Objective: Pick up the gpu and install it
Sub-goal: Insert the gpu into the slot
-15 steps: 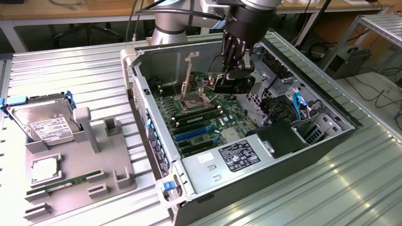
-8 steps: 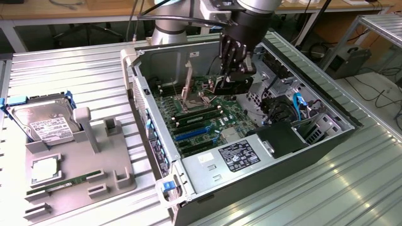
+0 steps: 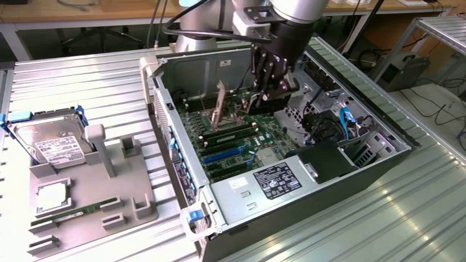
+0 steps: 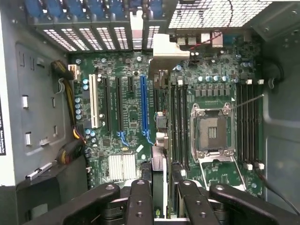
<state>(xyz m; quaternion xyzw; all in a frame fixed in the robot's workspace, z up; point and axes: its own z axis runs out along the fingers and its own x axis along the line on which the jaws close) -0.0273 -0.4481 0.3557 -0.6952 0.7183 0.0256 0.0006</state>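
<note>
Right up against the wrist camera, the gripper point(image 4: 160, 197) has its black fingers point(image 4: 139, 201) closed in from both sides on the gpu point(image 4: 159, 140), pinching the card's top edge. The card hangs edge-on beneath the camera, a thin dark blade with its silver end bracket point(image 4: 171, 51) at the far end, near the case's rear slot covers point(image 4: 93, 33). Its long axis runs along the line of the expansion slots, bracket end pointing at the back panel, and it sits between the blue slot point(image 4: 144, 105) and the memory slots point(image 4: 179, 122); whether it is seated I cannot tell. In the exterior view the gripper point(image 3: 271, 90) reaches straight down into the open computer case point(image 3: 174, 164), the arm's wrist point(image 3: 295, 13) standing near vertical above it, fingers pointing down at the motherboard point(image 3: 229, 144). The empty processor socket point(image 4: 213, 131) lies just beside the memory slots. Well away, at the exterior view's left, a grey parts holder point(image 3: 95, 191) sits on the metal table point(image 3: 87, 76), carrying a hard drive point(image 3: 47, 139) with a white label and a green memory stick point(image 3: 76, 210) lying flat near its front edge.
</note>
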